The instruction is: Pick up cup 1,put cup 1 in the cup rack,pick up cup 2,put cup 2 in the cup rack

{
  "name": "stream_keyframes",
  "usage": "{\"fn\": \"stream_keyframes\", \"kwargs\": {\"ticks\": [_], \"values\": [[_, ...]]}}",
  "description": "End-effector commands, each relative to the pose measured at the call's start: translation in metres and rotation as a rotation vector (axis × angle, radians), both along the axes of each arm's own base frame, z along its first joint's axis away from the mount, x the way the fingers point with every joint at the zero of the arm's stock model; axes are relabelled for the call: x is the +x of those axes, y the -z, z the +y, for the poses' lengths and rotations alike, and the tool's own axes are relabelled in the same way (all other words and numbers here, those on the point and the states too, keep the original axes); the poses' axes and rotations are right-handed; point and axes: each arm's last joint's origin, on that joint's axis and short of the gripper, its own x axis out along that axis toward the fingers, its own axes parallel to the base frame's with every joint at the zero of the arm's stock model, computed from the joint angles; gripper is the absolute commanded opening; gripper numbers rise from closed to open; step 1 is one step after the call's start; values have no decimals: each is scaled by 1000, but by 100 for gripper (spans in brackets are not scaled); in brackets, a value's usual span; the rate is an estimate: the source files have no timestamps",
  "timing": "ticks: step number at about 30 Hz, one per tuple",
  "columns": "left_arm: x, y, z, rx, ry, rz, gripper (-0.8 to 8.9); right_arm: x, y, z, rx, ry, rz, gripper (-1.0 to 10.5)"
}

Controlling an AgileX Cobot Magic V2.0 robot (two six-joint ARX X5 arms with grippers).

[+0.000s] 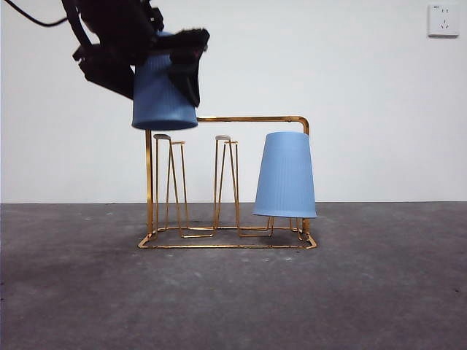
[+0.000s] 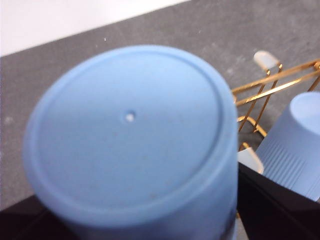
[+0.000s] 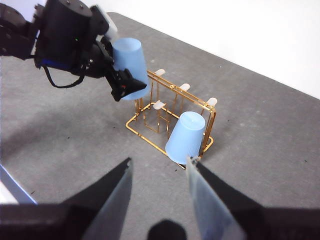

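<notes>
At the upper left of the front view the left gripper (image 1: 174, 62) comes down from the top edge, dark and bulky, its black jaws clamped on the sides of an upside-down blue cup — cup 2 (image 1: 162, 91). The cup hangs in the air with its open rim just above the pale tips of the leftmost pegs, not yet seated on them. In the left wrist view that cup's round base (image 2: 131, 131) fills most of the picture.

Centre frame stands the cup rack (image 1: 226, 244), gold wire on a rectangular base, its arched bar running across to the right post. Two hairpin pegs in the middle stand bare.

At the rack's right end cup 1 (image 1: 285, 175) sits inverted over a peg, tilted a little, its rim clear of the base wire.

The right gripper (image 3: 159, 170) shows only in its own wrist view, held high over the near side of the rack with its jaws spread apart and nothing between them.

The table (image 1: 379, 292) is a dark grey, speckled, matt surface. Behind it runs a plain white wall (image 1: 379, 109) — a white socket plate (image 1: 444, 20) is fixed at the upper right corner.
</notes>
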Motion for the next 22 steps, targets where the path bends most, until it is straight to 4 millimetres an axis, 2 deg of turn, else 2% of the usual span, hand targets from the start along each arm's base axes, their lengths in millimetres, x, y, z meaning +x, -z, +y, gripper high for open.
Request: {"fn": "stream_keyframes", "kwargs": {"ticks": [1, 10, 22], "values": [[5, 9, 0, 4, -21, 21, -7, 1, 1, 0, 5, 14, 3, 189], [17, 27, -2, 27, -35, 60, -7, 1, 1, 0, 4, 15, 3, 188], [28, 61, -10, 43, -53, 157, -7, 1, 1, 0, 3, 17, 2, 188]]}}
